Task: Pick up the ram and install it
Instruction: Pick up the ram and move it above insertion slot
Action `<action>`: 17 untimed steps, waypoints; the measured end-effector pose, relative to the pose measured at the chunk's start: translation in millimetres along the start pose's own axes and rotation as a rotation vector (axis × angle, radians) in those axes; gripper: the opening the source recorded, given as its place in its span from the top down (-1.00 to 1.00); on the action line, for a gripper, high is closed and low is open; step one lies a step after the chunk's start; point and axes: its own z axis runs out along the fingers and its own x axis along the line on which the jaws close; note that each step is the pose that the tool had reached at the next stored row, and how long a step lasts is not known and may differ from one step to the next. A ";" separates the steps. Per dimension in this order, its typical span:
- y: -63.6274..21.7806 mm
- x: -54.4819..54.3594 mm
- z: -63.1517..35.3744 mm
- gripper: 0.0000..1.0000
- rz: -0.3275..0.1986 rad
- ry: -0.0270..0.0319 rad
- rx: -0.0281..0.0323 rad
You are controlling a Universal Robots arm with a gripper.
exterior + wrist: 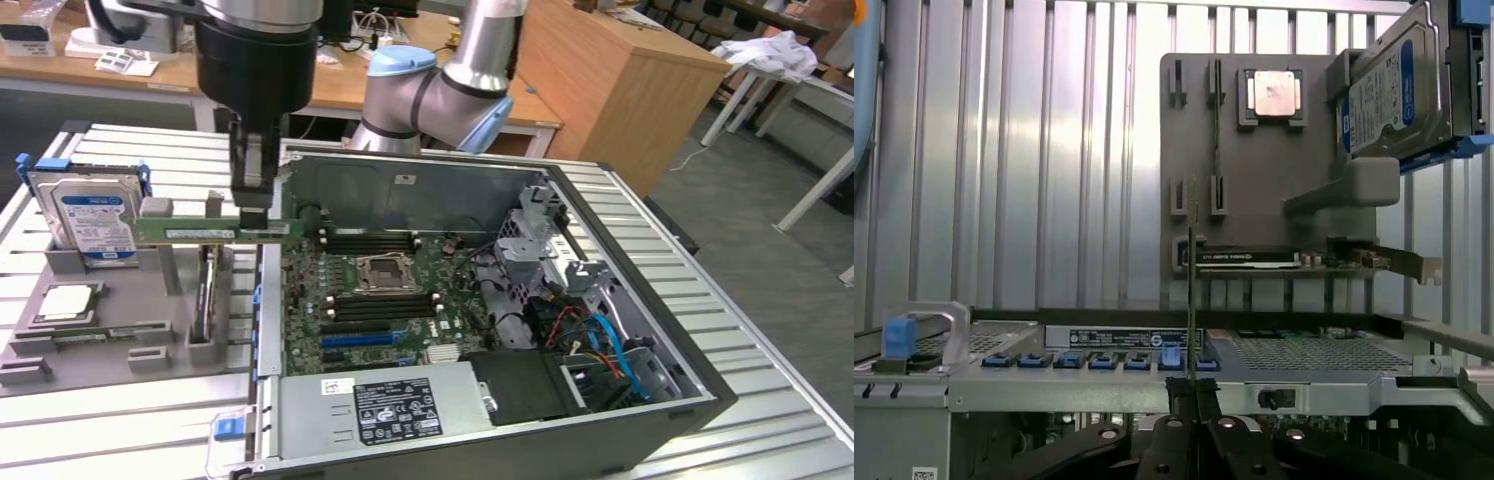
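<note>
The ram is a thin green stick held level in the air, over the gap between the grey holder block and the open computer case. My gripper comes down from above and is shut on the stick near its case-side end. In the wrist view the ram shows edge-on as a thin line rising from my fingers. The black memory slots lie on the motherboard inside the case, to the exterior view's right of the stick.
The grey holder block carries an upright hard drive, a silver processor chip, an expansion card and another thin stick. The case holds a power supply, a processor socket and cables. The ribbed metal table surrounds everything.
</note>
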 end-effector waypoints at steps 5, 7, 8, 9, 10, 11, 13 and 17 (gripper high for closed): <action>-9.7 0.1 -0.4 0.76 0.000 0.0000 -0.0002; -13.5 0.1 -0.6 0.76 0.000 0.0000 -0.0003; -15.3 0.1 -0.7 0.76 0.000 0.0000 -0.0003; -17.1 0.1 -0.7 0.76 0.000 0.0000 -0.0003; -18.9 0.1 -0.8 0.76 0.000 0.0000 -0.0003; -20.9 0.2 -0.9 0.76 0.000 0.0000 -0.0004; -24.7 0.2 -1.1 0.76 0.000 0.0000 -0.0005; -32.7 0.2 -1.4 0.76 0.000 0.0000 -0.0005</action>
